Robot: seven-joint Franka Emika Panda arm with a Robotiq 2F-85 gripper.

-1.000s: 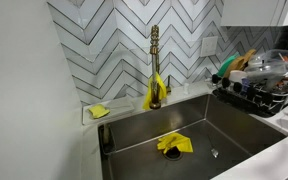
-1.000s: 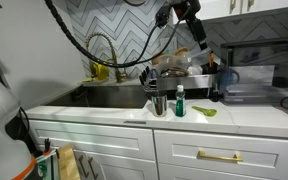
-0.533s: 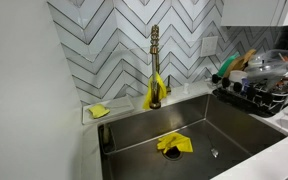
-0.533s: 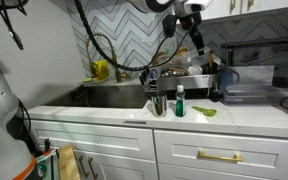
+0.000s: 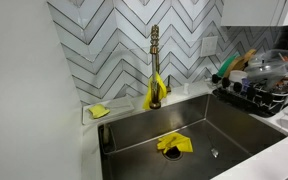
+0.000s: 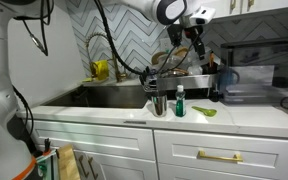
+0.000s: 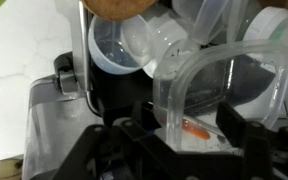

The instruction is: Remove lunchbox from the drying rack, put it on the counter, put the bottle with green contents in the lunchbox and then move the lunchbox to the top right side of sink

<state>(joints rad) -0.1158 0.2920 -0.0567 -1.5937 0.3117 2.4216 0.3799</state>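
The lunchbox [image 7: 170, 90] is a clear plastic container standing on edge among the dishes in the black drying rack [image 5: 259, 100] [image 6: 199, 82]. In the wrist view my gripper [image 7: 184, 135] is open, with the lunchbox's rim between its two dark fingers [image 7: 239, 125] and a gap on each side. In an exterior view the gripper [image 6: 197, 45] hangs just above the rack's contents. The bottle with green contents [image 6: 180, 101] stands upright on the white counter [image 6: 244, 117] in front of the rack. Left of the rack lies the steel sink [image 5: 229, 125] [image 6: 114, 97].
A tall gold faucet [image 5: 155, 60] with a yellow cloth on it stands behind the sink. A second yellow cloth [image 5: 174, 144] lies in the basin. A metal cup [image 6: 159, 103] stands beside the bottle. Clear bowls [image 7: 119, 50] crowd the rack.
The arm has swung and my gripper has come down lower over the rack. The sink and the rack's items look the same.
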